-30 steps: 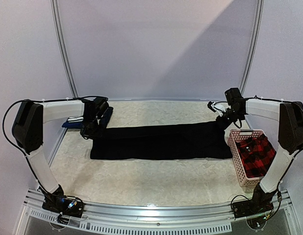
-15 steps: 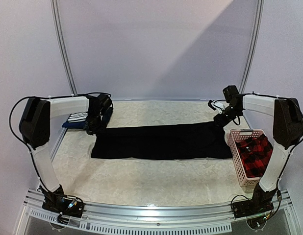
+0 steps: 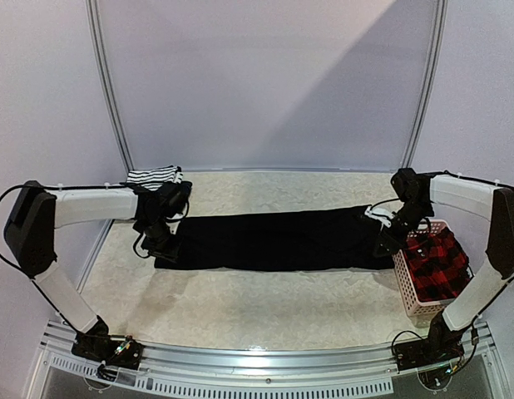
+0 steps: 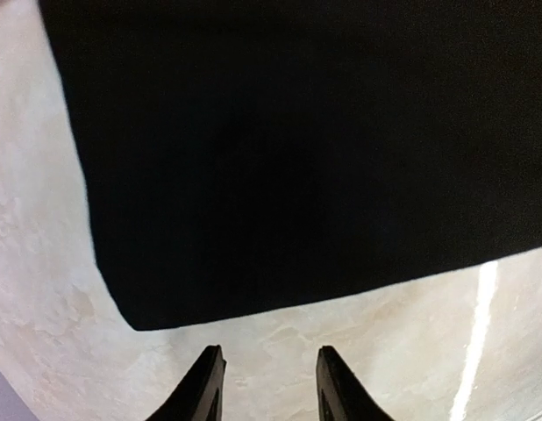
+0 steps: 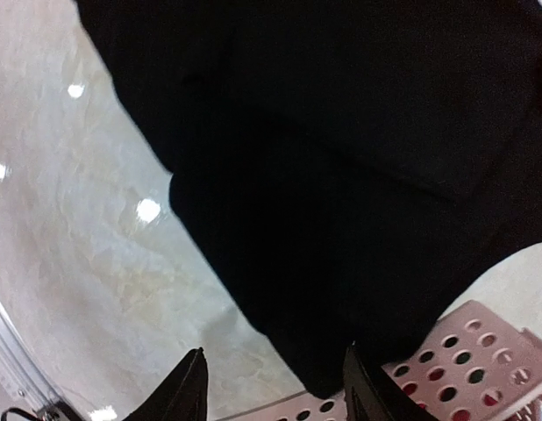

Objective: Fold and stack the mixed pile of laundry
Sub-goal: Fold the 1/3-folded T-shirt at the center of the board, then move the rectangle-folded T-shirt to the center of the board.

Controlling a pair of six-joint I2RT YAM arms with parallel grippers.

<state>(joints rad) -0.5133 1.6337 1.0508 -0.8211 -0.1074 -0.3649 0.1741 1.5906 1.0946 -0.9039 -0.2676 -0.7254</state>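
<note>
Biggest thing first: the table [image 3: 240,307], pale marbled top, and lying across the middle of it is the large black shirt [image 3: 274,241], laid out as 1 long flat band running left to right. Its left end has a clean corner in the left wrist view [image 4: 139,320]. Its right end sits right up against the pink basket [image 3: 411,287], and in the right wrist view the cloth [image 5: 359,219] looks layered there.

The plaid shirt [image 3: 436,266] is bunched up inside that basket, so it's not folded yet. The striped tank top [image 3: 153,175] sits at the far left edge of the table, well apart from the black band.

Now the small stuff. The left gripper [image 3: 160,243] hovers over the band's left end, its 2 fingers [image 4: 201,386] parted a moderate way with only bare table between them. The right gripper [image 3: 388,241] is over the right end with a wider gap, and it's holding nothing either.

Handling-wise, my guess is the shirt is light, floppy and a bit clingy on that surface. It has no stiffness, so anything lifted will droop and drag the rest along. I'd pinch through all the layers at the 2 end corners, 1 per arm, and lift evenly so the band doesn't skew. The right end could snag on the basket slots, so take care there.
</note>
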